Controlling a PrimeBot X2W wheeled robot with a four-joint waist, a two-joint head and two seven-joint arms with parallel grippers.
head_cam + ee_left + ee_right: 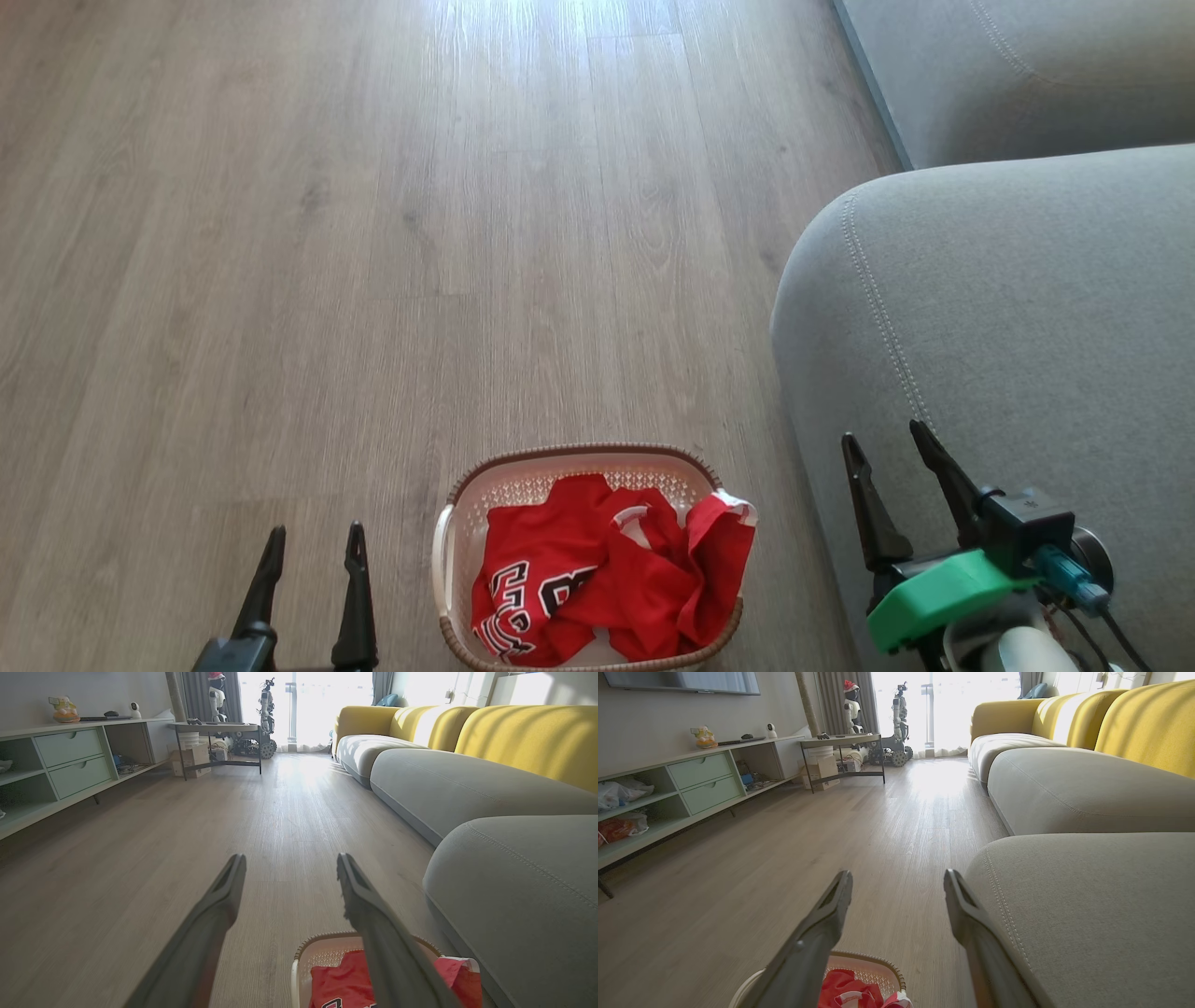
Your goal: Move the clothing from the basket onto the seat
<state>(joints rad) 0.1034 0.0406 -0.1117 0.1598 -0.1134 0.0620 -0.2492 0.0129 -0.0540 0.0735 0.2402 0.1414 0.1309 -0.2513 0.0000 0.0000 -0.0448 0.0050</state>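
Both grippers are seen parted and empty in the head view: the left gripper (316, 532) over the wooden floor (373, 233) beside the basket (579, 450), the right gripper (884, 434) over the grey seat (1008, 308). The red clothing (597, 579) is heaped in the basket; its crumpled black-and-white lettering cannot be read. In the left wrist view, the spread left gripper (289, 858) is framed above basket (322, 936) and clothing (341, 980). In the right wrist view, the spread right gripper (897, 877) is shown between basket (878, 957) and seat (1087, 905).
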